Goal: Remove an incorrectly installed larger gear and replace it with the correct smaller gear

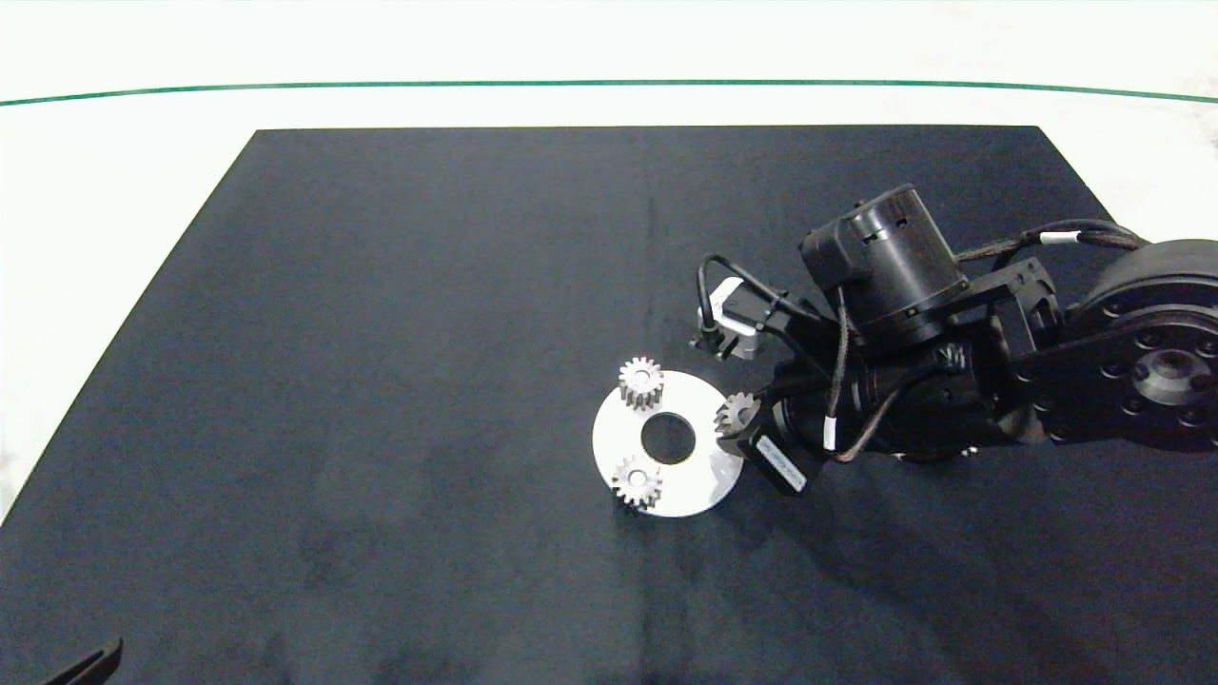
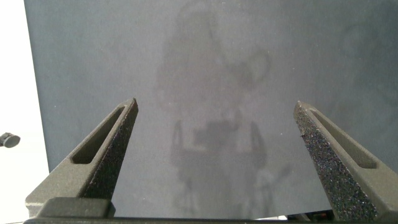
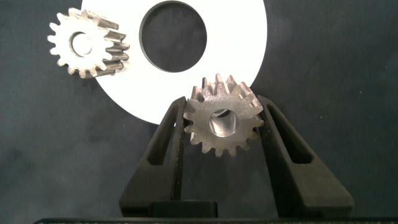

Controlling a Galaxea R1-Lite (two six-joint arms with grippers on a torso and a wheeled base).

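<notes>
At the white disc's edge, right gripper clamps the smaller gear; left gripper spread.

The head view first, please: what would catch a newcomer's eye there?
A white ring plate near the middle of the black mat, with two small gears standing on it. At its right edge the right gripper is shut on a third, the smaller gear.

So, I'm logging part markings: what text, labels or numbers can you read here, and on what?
White sticker on the right gripper: print too small to read.
Small gears, white disc, black mat: no markings.
Nothing else legible.
</notes>
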